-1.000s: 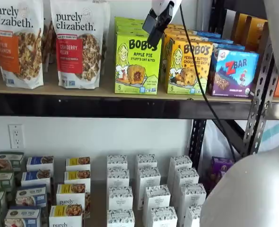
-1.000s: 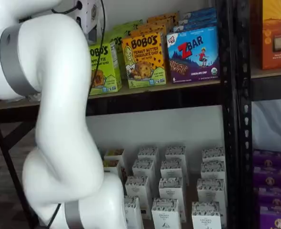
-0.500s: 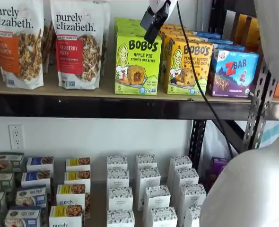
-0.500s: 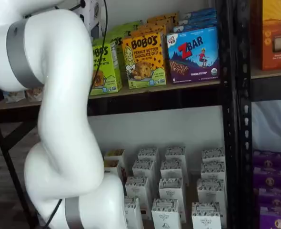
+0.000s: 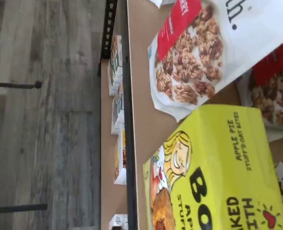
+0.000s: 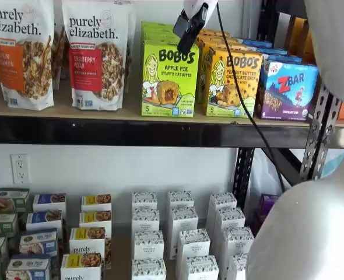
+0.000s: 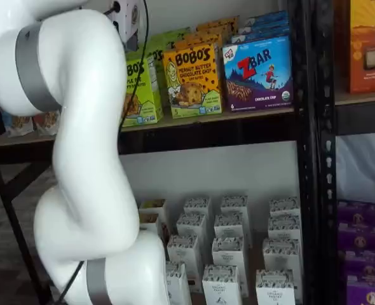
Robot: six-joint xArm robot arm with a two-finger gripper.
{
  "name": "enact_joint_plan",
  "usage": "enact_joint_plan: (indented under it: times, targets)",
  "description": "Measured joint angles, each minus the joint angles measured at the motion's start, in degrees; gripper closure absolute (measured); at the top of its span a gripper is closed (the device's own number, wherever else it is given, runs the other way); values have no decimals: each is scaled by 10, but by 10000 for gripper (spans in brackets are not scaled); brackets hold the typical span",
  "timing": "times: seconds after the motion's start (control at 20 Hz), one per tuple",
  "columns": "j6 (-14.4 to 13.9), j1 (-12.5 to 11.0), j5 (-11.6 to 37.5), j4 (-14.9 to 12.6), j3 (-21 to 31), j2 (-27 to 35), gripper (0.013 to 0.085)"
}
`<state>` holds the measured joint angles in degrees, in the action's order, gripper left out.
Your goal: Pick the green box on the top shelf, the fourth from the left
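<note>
The green box (image 6: 169,79), a lime-green Bobo's Apple Pie box, stands at the front of the top shelf (image 6: 131,131). It also shows partly behind my arm in a shelf view (image 7: 140,92) and close up in the wrist view (image 5: 213,172). My gripper (image 6: 186,32) hangs from above, in front of the box's upper right corner. Its black fingers show side-on with no clear gap, and nothing is in them. In a shelf view only the gripper's white body (image 7: 129,16) shows.
A yellow-orange Bobo's peanut butter box (image 6: 233,81) stands right of the green box, then a blue ZBar box (image 6: 287,90). Purely Elizabeth granola bags (image 6: 99,55) stand to its left. A black upright (image 6: 320,122) rises at the right. Small white boxes (image 6: 181,233) fill the lower shelf.
My gripper has moved a little left and up, now in front of the green box's top right corner. The arm has shifted right in a shelf view. The boxes have not moved.
</note>
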<state>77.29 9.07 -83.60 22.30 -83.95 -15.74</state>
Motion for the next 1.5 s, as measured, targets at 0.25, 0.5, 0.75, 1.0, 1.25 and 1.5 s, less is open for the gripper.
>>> enact_joint_plan:
  times: [0.25,0.5,0.75,1.0,1.25,1.5]
  targets:
    - [8,-7,-10,-8,-16,18,130]
    - [13,-10,-27,-23,-36,37,130]
    - [13,-6,-45,-46,-52,53,130]
    - [8,1,-53,-61,-60,61,130]
    - [1,10,-46,-66,-55,60,130]
    - [-4,13,-44,-59,-57,59,130]
